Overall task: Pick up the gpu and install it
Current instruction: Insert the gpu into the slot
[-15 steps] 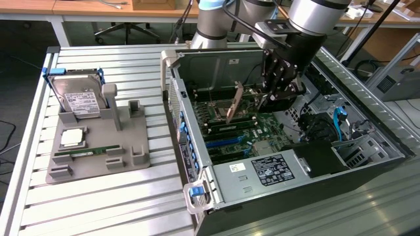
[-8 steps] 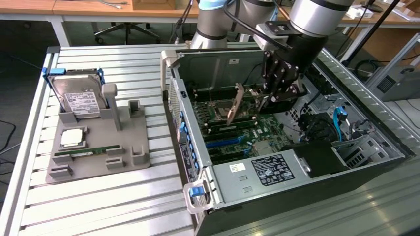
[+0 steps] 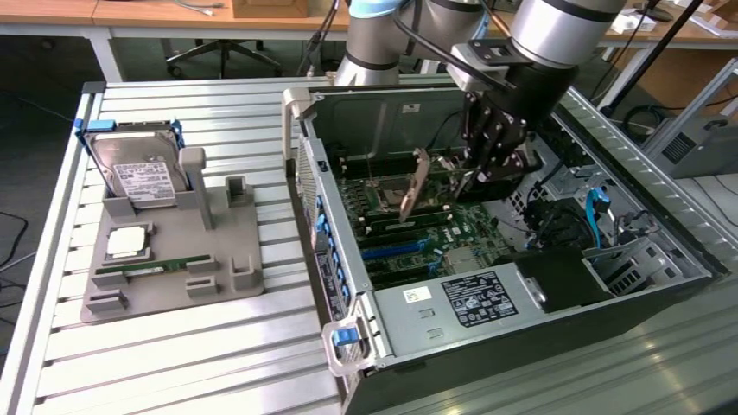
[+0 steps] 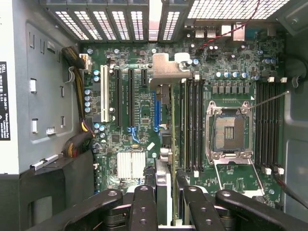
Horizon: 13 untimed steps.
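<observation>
One card, the gpu [image 3: 416, 186], is clamped in the partly closed gripper [image 4: 167, 193] and hangs about upright above the motherboard [image 3: 461, 235] inside the open case [image 3: 645, 290]; it is probably best kept upright and aligned exactly over an expansion slot [image 4: 130, 96].

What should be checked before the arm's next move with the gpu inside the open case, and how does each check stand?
1. Grip: gripper shut on the gpu, card edge-on between the fingers: ok.
2. Card level with the motherboard: its long edge runs about level: ok.
3. Card seated in a slot: not ok.
4. Lower edge touching the board or above it: cannot tell.
5. Expansion slots free of other cards: ok.
6. Case open on its upper side, interior reachable: ok.
</observation>
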Available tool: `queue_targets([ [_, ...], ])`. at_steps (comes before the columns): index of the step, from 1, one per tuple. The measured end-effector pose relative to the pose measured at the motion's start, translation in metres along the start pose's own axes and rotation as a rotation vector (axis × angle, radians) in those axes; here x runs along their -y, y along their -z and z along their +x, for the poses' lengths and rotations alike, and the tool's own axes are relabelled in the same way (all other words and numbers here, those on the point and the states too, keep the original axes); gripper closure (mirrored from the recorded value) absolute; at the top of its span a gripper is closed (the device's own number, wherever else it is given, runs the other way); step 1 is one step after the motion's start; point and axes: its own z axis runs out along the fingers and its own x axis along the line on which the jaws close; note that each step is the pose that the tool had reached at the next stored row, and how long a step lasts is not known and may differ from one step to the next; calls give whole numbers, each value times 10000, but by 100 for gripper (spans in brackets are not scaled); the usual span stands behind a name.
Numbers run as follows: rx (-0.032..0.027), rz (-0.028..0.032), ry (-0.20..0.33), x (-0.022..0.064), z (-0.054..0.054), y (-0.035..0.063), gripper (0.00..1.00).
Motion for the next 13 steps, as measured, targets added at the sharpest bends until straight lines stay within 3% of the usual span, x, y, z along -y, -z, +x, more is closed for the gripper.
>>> queue_targets([
  [13, -14, 0, -1, 0, 49, -2, 73],
])
